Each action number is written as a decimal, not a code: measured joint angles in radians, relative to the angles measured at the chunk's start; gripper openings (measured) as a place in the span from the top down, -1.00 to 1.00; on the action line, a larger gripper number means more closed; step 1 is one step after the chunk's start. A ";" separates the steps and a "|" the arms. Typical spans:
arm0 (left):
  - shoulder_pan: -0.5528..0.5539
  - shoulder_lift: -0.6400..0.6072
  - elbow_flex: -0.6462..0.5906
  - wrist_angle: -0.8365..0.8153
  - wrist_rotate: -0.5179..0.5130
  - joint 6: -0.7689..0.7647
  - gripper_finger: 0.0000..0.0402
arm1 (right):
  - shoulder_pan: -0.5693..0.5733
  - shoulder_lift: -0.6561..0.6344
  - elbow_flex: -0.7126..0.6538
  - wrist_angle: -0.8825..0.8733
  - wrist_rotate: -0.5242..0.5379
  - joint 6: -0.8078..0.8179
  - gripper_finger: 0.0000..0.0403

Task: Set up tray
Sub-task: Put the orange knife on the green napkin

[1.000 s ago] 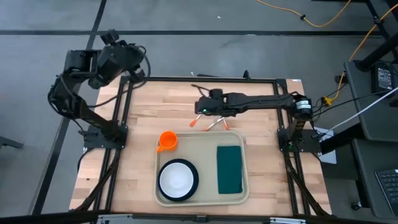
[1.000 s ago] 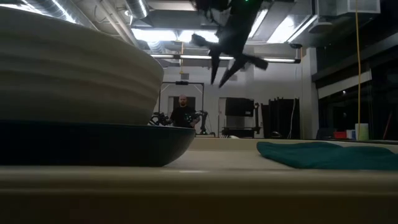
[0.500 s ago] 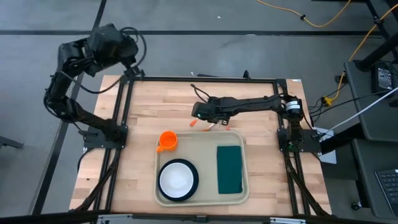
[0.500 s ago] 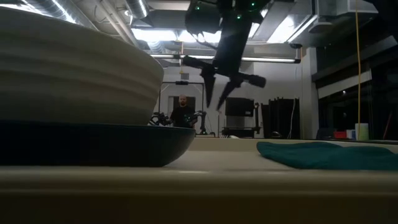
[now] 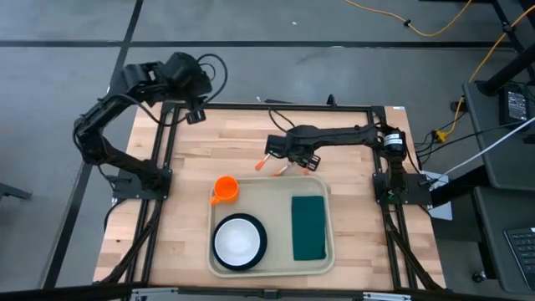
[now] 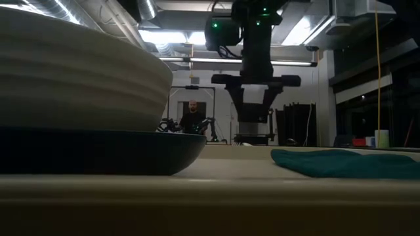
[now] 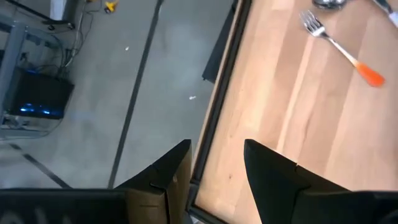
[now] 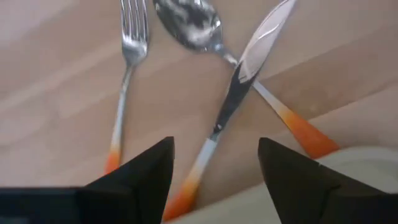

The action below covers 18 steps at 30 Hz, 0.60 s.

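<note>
With the right tool [image 8: 214, 168] open over the knife [image 8: 239, 87] crossing the spoon [image 8: 205, 31], closing risks snagging both.

Orange cup [image 5: 224, 189]: in the far-left corner of the beige container. Dark green napkin [image 5: 308, 227]: flat. White bowl [image 5: 239, 241]: beside the napkin. Orange-handled fork [image 8: 122, 81], spoon [image 8: 217, 43] and knife [image 8: 239, 81]: on the table, knife crossing spoon.
</note>
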 joint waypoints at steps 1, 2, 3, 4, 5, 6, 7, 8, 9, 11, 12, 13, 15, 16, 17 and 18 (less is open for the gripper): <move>0.000 0.000 -0.010 0.010 -0.002 0.004 0.29 | -0.004 0.004 0.001 0.003 0.015 0.030 -0.20; 0.000 0.000 -0.016 0.018 -0.003 0.010 0.29 | -0.009 0.008 0.001 0.005 0.021 0.060 -0.20; 0.000 0.000 -0.019 0.026 -0.004 0.013 0.29 | -0.014 0.011 0.000 0.007 0.021 0.085 -0.20; 0.000 -0.003 -0.022 0.036 -0.004 0.015 0.29 | -0.019 0.016 0.000 0.015 0.022 0.102 -0.20; 0.000 -0.005 -0.024 0.041 -0.004 0.017 0.29 | -0.024 0.023 0.001 0.036 0.022 0.106 -0.19; 0.000 -0.008 -0.024 0.047 -0.004 0.019 0.29 | -0.029 0.030 0.001 0.057 0.015 0.103 -0.18; 0.000 -0.011 -0.024 0.059 -0.003 0.020 0.29 | -0.034 0.042 0.001 0.071 0.006 0.100 -0.17; 0.000 -0.015 -0.024 0.069 -0.004 0.025 0.29 | -0.036 0.055 0.001 0.086 0.001 0.100 -0.16; 0.000 -0.021 -0.024 0.077 -0.004 0.032 0.29 | -0.041 0.064 0.001 0.104 -0.011 0.102 -0.15; 0.002 -0.033 -0.025 0.094 -0.010 0.044 0.29 | -0.043 0.084 0.001 0.121 -0.030 0.102 -0.12; 0.002 -0.041 -0.025 0.100 -0.014 0.044 0.29 | -0.045 0.089 0.001 0.123 -0.040 0.102 -0.11; 0.004 -0.049 -0.025 0.105 -0.016 0.046 0.29 | -0.045 0.095 0.001 0.122 -0.047 0.102 -0.10; 0.004 -0.060 -0.025 0.113 -0.024 0.052 0.29 | -0.045 0.103 0.001 0.110 -0.061 0.102 -0.09; 0.004 -0.065 -0.025 0.114 -0.027 0.054 0.29 | -0.045 0.103 0.000 0.098 -0.063 0.105 -0.08; 0.005 -0.070 -0.025 0.115 -0.030 0.054 0.29 | -0.045 0.103 0.000 0.091 -0.062 0.113 -0.08; 0.004 -0.074 -0.025 0.115 -0.030 0.054 0.29 | -0.045 0.102 0.000 0.088 -0.063 0.130 -0.08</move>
